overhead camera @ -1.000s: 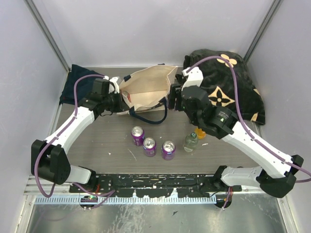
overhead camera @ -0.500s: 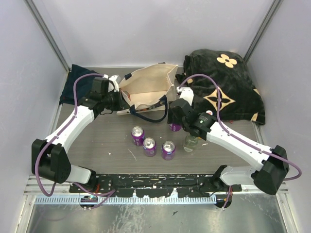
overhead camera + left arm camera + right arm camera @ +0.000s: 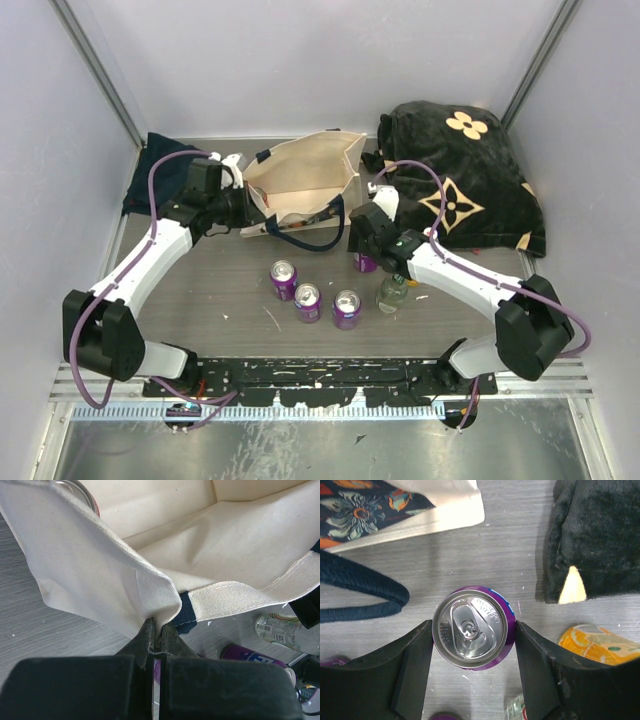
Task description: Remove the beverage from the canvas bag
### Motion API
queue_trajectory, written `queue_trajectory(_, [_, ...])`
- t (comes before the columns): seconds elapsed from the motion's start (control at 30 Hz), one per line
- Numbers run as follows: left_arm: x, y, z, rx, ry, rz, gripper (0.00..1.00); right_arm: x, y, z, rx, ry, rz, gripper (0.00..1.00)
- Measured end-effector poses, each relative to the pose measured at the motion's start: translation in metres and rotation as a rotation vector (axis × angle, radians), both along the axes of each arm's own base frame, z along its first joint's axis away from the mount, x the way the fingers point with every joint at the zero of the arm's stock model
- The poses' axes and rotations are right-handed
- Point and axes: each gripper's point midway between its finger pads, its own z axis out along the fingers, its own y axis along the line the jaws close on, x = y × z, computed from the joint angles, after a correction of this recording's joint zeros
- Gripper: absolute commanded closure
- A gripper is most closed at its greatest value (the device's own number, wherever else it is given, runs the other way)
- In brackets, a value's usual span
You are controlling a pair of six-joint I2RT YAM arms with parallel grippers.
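Note:
The cream canvas bag [image 3: 300, 185] lies open at the back middle of the table, its navy handle [image 3: 305, 240] hanging toward me. My left gripper [image 3: 245, 207] is shut on the bag's rim, pinching the canvas fold [image 3: 160, 625]. Inside the bag, in the left wrist view, a can's top [image 3: 75, 486] shows at the upper left. My right gripper [image 3: 362, 255] is shut on a purple can [image 3: 470, 627], upright and low at the table just in front of the bag; both fingers [image 3: 415, 660] touch the can's sides.
Three purple cans [image 3: 284, 278], [image 3: 308, 300], [image 3: 346, 307] and a clear bottle [image 3: 391, 292] stand in front. An orange bottle [image 3: 600, 647] lies right of the held can. The black flowered bag [image 3: 470, 170] is at the back right, a navy cloth [image 3: 150, 170] at the back left.
My right gripper came away from the bag's mouth toward me and went down to the table with the purple can in it. The left gripper kept its hold on the bag.

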Motion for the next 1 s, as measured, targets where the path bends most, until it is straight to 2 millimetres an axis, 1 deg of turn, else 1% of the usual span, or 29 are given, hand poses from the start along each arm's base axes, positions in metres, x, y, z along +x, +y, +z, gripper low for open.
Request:
queue_trajectory(0.07, [0.000, 0.001, 0.001, 0.001, -0.005, 0.003, 0.98, 0.004, 0.001, -0.001, 0.008, -0.010, -0.008, 0.54])
queue_trajectory(0.1, [0.000, 0.001, 0.002, 0.002, -0.007, 0.004, 0.98, 0.006, 0.001, -0.001, 0.011, -0.013, -0.011, 0.32])
queue_trajectory(0.17, [-0.001, 0.002, 0.002, 0.003, -0.009, 0.005, 0.98, 0.009, 0.002, -0.001, 0.015, -0.021, -0.018, 0.01])
queue_trajectory(0.33, [-0.002, 0.003, 0.003, 0.006, -0.013, 0.010, 0.98, 0.009, -0.001, -0.001, 0.005, -0.022, -0.034, 0.00])
queue_trajectory(0.4, [-0.002, 0.004, 0.004, 0.007, -0.014, 0.012, 0.98, 0.009, -0.002, 0.001, -0.009, -0.026, -0.036, 0.00])
queue_trajectory(0.47, [-0.003, 0.005, 0.005, 0.007, -0.018, 0.014, 0.98, 0.010, -0.001, 0.010, -0.019, -0.042, -0.029, 0.00])
queue_trajectory(0.53, [-0.002, 0.005, 0.007, 0.009, -0.024, 0.018, 0.98, 0.011, 0.005, 0.029, -0.020, -0.074, -0.009, 0.05])
queue_trajectory(0.63, [-0.004, 0.007, 0.008, 0.013, -0.033, 0.021, 0.99, 0.013, 0.025, 0.078, 0.004, -0.162, 0.050, 0.14])
queue_trajectory(0.67, [-0.005, 0.008, 0.009, 0.016, -0.034, 0.021, 0.99, 0.014, 0.036, 0.103, 0.015, -0.206, 0.081, 0.16])
queue_trajectory(0.7, [-0.006, 0.009, 0.010, 0.019, -0.036, 0.023, 0.99, 0.013, 0.047, 0.124, 0.030, -0.243, 0.109, 0.18])
queue_trajectory(0.73, [-0.007, 0.011, 0.011, 0.023, -0.039, 0.025, 0.99, 0.012, 0.060, 0.151, 0.054, -0.290, 0.144, 0.20])
queue_trajectory(0.8, [-0.009, 0.013, 0.013, 0.034, -0.046, 0.030, 1.00, 0.008, 0.082, 0.203, 0.105, -0.379, 0.202, 0.28])
queue_trajectory(0.83, [-0.009, 0.015, 0.014, 0.037, -0.048, 0.033, 1.00, 0.005, 0.090, 0.222, 0.126, -0.410, 0.225, 0.35])
queue_trajectory(0.87, [-0.010, 0.016, 0.014, 0.039, -0.049, 0.035, 1.00, 0.003, 0.098, 0.240, 0.148, -0.438, 0.249, 0.38])
queue_trajectory(0.9, [-0.011, 0.016, 0.015, 0.042, -0.051, 0.036, 1.00, 0.004, 0.106, 0.256, 0.166, -0.464, 0.270, 0.43])
queue_trajectory(0.93, [-0.013, 0.018, 0.016, 0.045, -0.052, 0.038, 1.00, 0.006, 0.110, 0.264, 0.172, -0.479, 0.278, 0.44])
queue_trajectory(0.97, [-0.015, 0.019, 0.017, 0.047, -0.054, 0.040, 1.00, 0.010, 0.115, 0.269, 0.169, -0.489, 0.284, 0.45])
queue_trajectory(1.0, [-0.016, 0.020, 0.020, 0.049, -0.059, 0.043, 1.00, 0.015, 0.122, 0.268, 0.163, -0.488, 0.292, 0.45])
